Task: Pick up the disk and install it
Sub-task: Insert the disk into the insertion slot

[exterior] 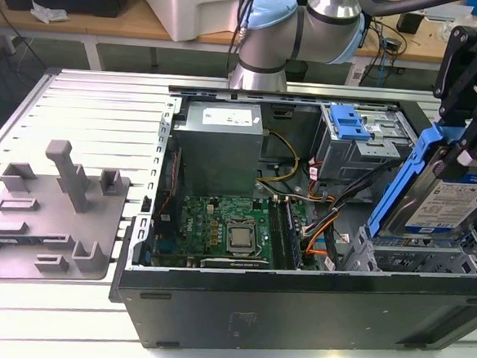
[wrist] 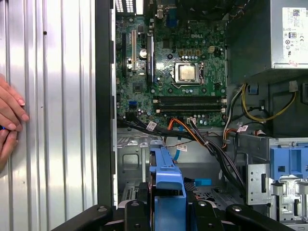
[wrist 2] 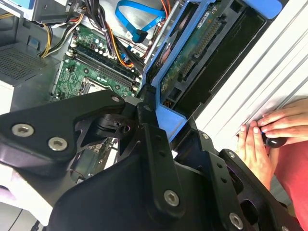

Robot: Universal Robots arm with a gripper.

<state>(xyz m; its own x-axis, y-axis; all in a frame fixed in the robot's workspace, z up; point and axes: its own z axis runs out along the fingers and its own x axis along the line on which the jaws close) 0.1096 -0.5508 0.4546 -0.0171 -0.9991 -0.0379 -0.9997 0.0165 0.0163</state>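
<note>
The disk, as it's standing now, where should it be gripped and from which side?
Grip the top edge of the blue carrier, coming from above. The disk stands on edge, tilted, over the open case, so the thin frame fits between the jaws and the lower end is free. The gripper holds it that way.

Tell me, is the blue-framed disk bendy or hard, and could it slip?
Probably hard: the disk is a metal slab in a plastic carrier and shows no bend in the tool. Likely heavy for its size, being metal. It might slip, held by one end.
</note>
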